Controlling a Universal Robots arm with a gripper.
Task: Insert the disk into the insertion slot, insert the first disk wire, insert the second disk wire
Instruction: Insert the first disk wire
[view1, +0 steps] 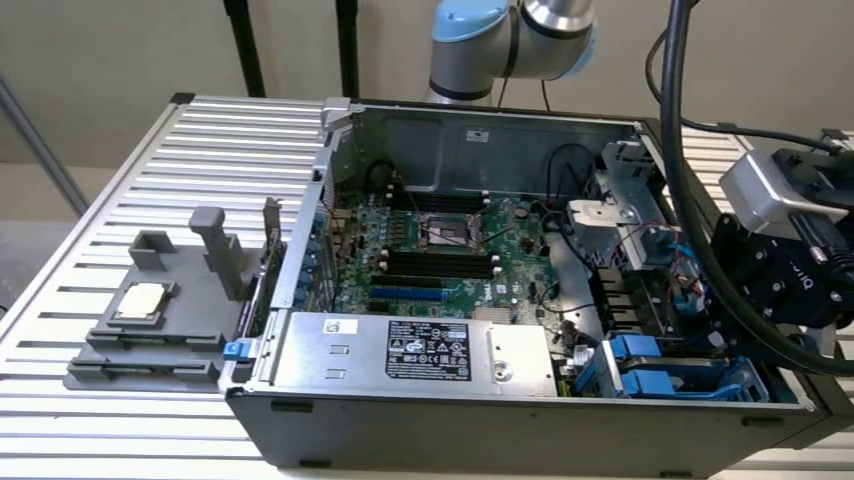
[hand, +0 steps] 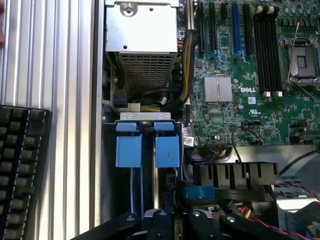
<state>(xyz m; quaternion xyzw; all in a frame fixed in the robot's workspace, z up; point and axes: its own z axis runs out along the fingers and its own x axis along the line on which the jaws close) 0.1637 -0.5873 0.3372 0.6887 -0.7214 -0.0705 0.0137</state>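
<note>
The insertion slot (hand: 148, 165) is a dark metal bay at the front corner of the open computer case, with two bright blue plastic pieces (hand: 129, 149) side by side at its mouth and a grey bracket above them. In the exterior view the same blue bay (view1: 651, 368) sits at the case's lower right. The disk's grey body and white label are hidden; I cannot tell whether the blue pieces belong to its carrier. My gripper (hand: 165, 224) hangs just over the bay, and its black body (view1: 771, 292) is above the case's right wall. Thin blue plastic rails run down inside the bay.
The silver labelled power-supply box (view1: 414, 350) lies beside the bay. The green motherboard (view1: 441, 255) with its black CPU socket (view1: 447, 230) fills the case floor. A keyboard (hand: 20, 170) lies outside the case. A grey fixture (view1: 154, 320) stands on the slatted table at the exterior view's left.
</note>
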